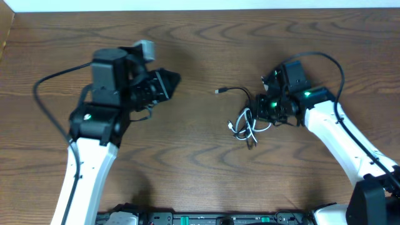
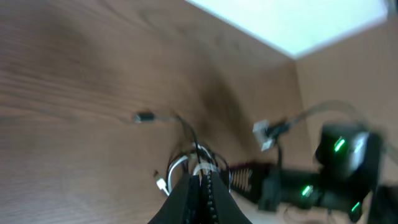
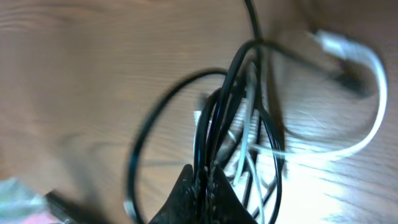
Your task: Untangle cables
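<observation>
The black cable (image 1: 240, 91) and the white cable (image 1: 242, 127) lie tangled in a small heap right of the table's middle. The black cable's dark plug (image 1: 219, 92) points left. My right gripper (image 1: 258, 107) is at the heap's right edge. In the right wrist view its jaws (image 3: 204, 178) are shut on black cable strands (image 3: 214, 118), and the white cable (image 3: 367, 127) loops to the right. My left gripper (image 1: 174, 80) is shut and empty, well left of the heap. The left wrist view shows its jaws (image 2: 202, 182), the heap (image 2: 194, 160) and the plug (image 2: 144, 117) beyond them.
The wooden table (image 1: 200, 162) runs to a pale far edge (image 1: 200, 5). The right arm's body (image 2: 323, 180) with green lights shows at the right of the left wrist view. A thick black arm cable (image 1: 44, 94) loops beside the left arm.
</observation>
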### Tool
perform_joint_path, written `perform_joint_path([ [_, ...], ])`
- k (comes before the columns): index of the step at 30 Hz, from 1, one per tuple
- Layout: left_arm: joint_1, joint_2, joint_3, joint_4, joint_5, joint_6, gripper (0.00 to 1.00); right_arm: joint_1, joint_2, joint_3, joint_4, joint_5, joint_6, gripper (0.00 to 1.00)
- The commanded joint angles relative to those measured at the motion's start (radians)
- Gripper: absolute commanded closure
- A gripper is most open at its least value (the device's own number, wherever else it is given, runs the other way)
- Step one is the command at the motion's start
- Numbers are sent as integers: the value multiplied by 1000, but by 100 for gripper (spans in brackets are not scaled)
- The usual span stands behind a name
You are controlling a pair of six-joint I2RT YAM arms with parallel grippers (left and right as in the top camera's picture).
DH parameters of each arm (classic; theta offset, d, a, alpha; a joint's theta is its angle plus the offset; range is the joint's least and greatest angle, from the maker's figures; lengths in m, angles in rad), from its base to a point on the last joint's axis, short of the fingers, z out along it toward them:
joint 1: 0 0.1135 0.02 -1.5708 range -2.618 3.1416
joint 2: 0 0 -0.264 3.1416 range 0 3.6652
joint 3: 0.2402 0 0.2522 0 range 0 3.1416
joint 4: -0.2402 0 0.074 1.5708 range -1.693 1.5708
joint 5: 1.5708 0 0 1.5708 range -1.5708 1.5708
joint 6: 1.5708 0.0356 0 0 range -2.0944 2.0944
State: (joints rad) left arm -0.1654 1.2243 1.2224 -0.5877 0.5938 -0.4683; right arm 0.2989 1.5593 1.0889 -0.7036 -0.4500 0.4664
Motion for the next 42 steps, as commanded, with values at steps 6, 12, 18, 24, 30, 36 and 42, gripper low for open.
perform_joint_path([
  [6,-113,114,13,10,84,135,83,-59,-50,177,8,-400,-189,99],
  [12,-114,167,13,55,97,135,47,-131,-50,177,-63,-626,-384,99],
  [18,-120,224,12,94,214,190,34,-150,-50,177,-72,-653,-398,99],
  [24,-153,330,12,181,324,210,33,-150,-50,177,-75,-652,-398,99],
  [30,-177,426,12,235,345,256,42,-150,-50,177,-79,-652,-398,99],
  [36,-200,492,11,277,386,301,43,-150,-50,177,-80,-652,-397,99],
  [42,-254,522,11,355,385,299,53,-150,-50,177,-82,-652,-397,99],
])
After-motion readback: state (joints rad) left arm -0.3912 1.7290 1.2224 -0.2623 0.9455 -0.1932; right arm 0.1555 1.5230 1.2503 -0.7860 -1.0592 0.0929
